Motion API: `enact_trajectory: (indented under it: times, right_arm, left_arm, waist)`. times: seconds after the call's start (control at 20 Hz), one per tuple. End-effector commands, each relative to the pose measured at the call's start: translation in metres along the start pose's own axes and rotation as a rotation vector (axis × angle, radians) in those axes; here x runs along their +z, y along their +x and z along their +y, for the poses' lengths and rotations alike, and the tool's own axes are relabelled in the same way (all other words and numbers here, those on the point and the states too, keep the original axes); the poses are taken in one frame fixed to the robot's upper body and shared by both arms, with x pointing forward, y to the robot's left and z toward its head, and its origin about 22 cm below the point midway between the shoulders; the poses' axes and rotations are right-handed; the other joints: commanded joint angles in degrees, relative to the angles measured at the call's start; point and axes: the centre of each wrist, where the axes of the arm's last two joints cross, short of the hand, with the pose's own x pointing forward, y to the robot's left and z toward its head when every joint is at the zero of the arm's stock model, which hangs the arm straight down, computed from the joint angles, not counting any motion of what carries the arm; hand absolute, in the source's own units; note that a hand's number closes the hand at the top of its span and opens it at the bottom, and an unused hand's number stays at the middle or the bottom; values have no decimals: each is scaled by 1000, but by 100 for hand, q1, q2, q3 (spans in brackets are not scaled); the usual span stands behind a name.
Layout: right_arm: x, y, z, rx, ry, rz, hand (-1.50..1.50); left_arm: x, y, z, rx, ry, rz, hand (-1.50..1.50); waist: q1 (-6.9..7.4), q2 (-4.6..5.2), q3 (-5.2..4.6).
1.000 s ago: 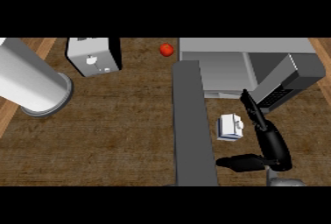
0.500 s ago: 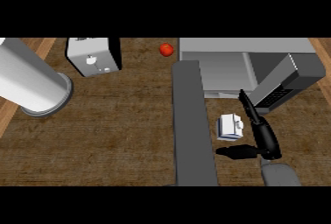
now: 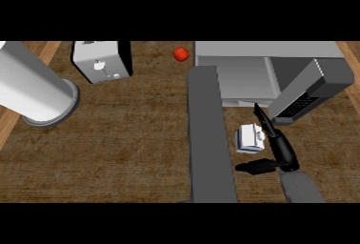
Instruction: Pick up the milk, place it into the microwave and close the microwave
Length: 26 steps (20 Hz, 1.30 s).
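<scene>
The milk (image 3: pixel 249 138) is a small white carton with blue marks, standing on the brown counter in front of the open microwave (image 3: pixel 243 76). The microwave's door (image 3: pixel 211 143) swings out towards me as a long grey slab, left of the carton. My right hand (image 3: pixel 280 148) is open right beside the carton. Its straight fingers (image 3: pixel 262 118) run along the carton's right side, and the thumb (image 3: pixel 255 167) sticks out to the left just below it. Whether the fingers touch the carton is unclear. My left hand does not show.
The microwave's keypad panel (image 3: pixel 309 93) slants down just right of my fingers. A red round fruit (image 3: pixel 181 54) lies left of the microwave. A grey-and-white box appliance (image 3: pixel 103 62) stands at the back left, and a thick pale cylinder (image 3: pixel 32 90) fills the left edge.
My right hand has moved forward and a little left, closing in on the carton's right side, and more forearm shows. The thumb is still just below the carton. The carton has not moved.
</scene>
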Motion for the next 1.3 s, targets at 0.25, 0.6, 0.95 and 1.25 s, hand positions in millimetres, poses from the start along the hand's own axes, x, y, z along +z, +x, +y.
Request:
enact_trajectory:
  times: [0.25,0.6,0.95,1.25]
  right_arm:
    - [17,-30,7,85,4,25,150]
    - [25,-47,6,239,-9,26,150]
    - [12,-50,10,314,47,23,150]
    - [14,-51,12,296,-25,-50,150]
  left_arm:
    - [8,-7,4,24,-12,21,-150]
    - [13,5,3,3,-2,6,-150]
    - [7,7,6,16,-16,-9,-150]
    - [7,3,16,33,-10,-1,-150]
  waist:
    - [-4,-3,0]
    - [72,11,6]
    - [125,46,14]
    - [120,59,17]
